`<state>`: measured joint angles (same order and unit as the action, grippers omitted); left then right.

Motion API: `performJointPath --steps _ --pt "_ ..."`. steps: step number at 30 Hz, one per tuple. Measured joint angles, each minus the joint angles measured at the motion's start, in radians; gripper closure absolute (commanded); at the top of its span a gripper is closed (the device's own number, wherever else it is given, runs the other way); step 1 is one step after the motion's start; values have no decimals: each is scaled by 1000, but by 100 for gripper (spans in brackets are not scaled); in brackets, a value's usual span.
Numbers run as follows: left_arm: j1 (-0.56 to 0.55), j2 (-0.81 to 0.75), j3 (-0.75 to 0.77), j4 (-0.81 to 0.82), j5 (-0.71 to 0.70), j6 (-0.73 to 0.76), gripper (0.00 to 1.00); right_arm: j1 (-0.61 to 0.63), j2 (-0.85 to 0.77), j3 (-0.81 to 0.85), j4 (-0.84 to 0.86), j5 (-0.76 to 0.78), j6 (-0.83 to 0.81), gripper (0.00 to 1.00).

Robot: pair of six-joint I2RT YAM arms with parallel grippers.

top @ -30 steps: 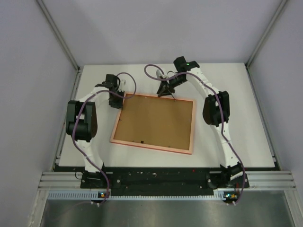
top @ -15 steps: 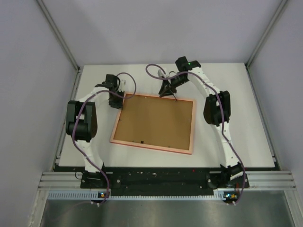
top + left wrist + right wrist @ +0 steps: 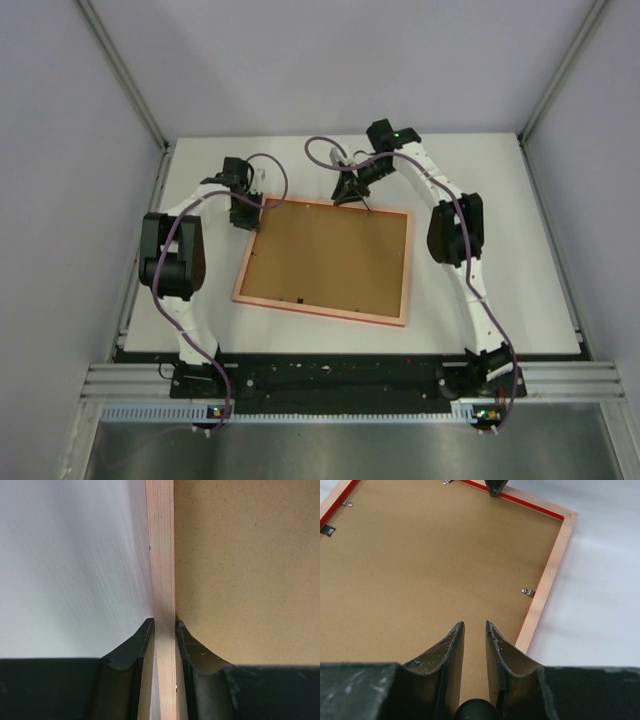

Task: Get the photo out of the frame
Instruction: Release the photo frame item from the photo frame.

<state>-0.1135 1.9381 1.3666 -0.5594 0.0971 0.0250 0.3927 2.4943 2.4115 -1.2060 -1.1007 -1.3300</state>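
Note:
The frame (image 3: 405, 270) lies face down on the white table, its pale pinkish rim (image 3: 161, 555) around a brown backing board (image 3: 330, 260). The photo is hidden beneath that board. My left gripper (image 3: 248, 215) is at the frame's far left corner, shut on the rim (image 3: 165, 625), one finger outside over the table and one inside over the board. My right gripper (image 3: 362, 200) hovers at the frame's far edge, pointing at a low slant across the backing board (image 3: 420, 570). Its jaws (image 3: 475, 625) are shut on a thin dark tool.
Small metal clips (image 3: 527, 592) (image 3: 350, 503) hold the board along the rim, and a black hanger tab (image 3: 327, 530) sits on it. A dark fingertip (image 3: 495, 486) shows at the frame's opposite edge. White table (image 3: 500, 200) surrounds the frame; grey walls enclose the cell.

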Motion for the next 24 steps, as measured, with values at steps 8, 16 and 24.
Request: performJointPath --steps 8,16,24 --pt "0 0 0 0 0 0 100 4 10 6 0 2 -1 100" --pt "1 -1 -2 1 0 0 100 4 17 12 -3 8 -1 100" --pt "1 -3 -3 1 -4 0 100 3 31 35 -13 18 14 100"
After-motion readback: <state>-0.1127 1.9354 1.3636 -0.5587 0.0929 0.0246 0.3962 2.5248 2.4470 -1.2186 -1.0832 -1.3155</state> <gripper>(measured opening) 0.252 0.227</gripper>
